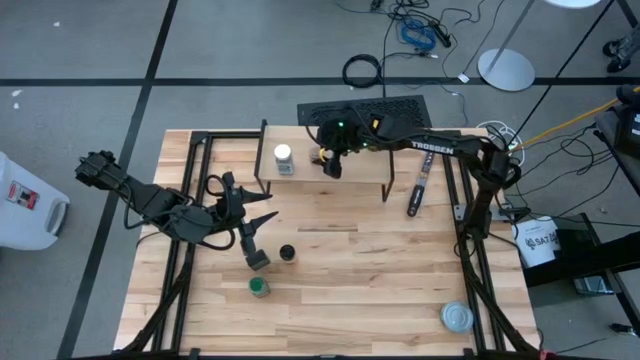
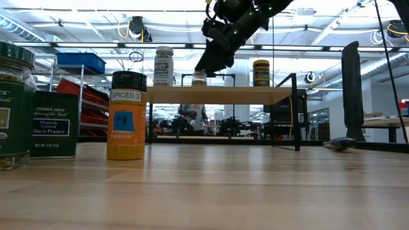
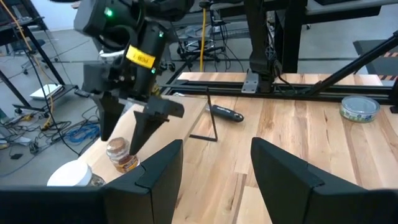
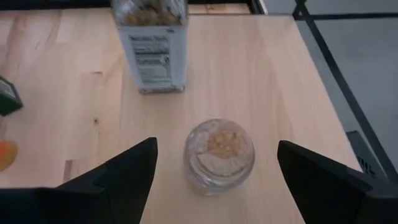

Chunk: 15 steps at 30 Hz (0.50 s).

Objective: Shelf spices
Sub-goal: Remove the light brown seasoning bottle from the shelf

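The shelf (image 1: 330,165) stands at the table's far middle. On its plank stand a white-lidded jar (image 4: 151,46), a small clear-brownish jar (image 4: 219,155) and a yellow-lidded jar (image 2: 261,72). My right gripper (image 4: 217,180) is open over the shelf, with one finger on either side of the small jar, clear of it. My left gripper (image 1: 256,228) hovers open and empty over the table's left middle. On the table near it stand a dark square tin (image 1: 258,259), an orange jar (image 1: 287,253) and a green-lidded jar (image 1: 259,287).
A long thin dark tool (image 1: 418,190) lies right of the shelf. A flat round silver tin (image 1: 457,317) sits near the table's near right corner. Black frame rails (image 1: 185,250) run along both sides of the table. Bare wood lies between the shelf and the near edge.
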Available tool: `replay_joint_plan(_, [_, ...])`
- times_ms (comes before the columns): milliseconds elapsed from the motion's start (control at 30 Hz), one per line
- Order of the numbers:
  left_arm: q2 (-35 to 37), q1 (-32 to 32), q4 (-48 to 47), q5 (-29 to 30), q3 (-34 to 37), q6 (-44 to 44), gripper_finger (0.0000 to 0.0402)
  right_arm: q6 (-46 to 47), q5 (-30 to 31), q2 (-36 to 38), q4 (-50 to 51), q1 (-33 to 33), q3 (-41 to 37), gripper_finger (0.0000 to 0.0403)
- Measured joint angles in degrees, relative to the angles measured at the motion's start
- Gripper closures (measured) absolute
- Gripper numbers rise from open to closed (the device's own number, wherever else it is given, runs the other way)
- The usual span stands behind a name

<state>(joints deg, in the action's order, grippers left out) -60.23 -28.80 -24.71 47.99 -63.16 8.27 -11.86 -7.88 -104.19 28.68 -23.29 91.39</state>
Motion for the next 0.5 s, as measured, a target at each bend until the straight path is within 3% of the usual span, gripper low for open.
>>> replay_joint_plan(300, [0.00,0.00,0.15,0.00,0.00,0.18,0.0203,0.53,0.03,-1.07,-0.94,0.04,0.00,0.0084])
replay_joint_plan(500, [0.00,0.00,0.15,0.00,0.00,0.17,0.0203,0.51,0.07,-1.08,-0.03,-0.02,0.00,0.0113])
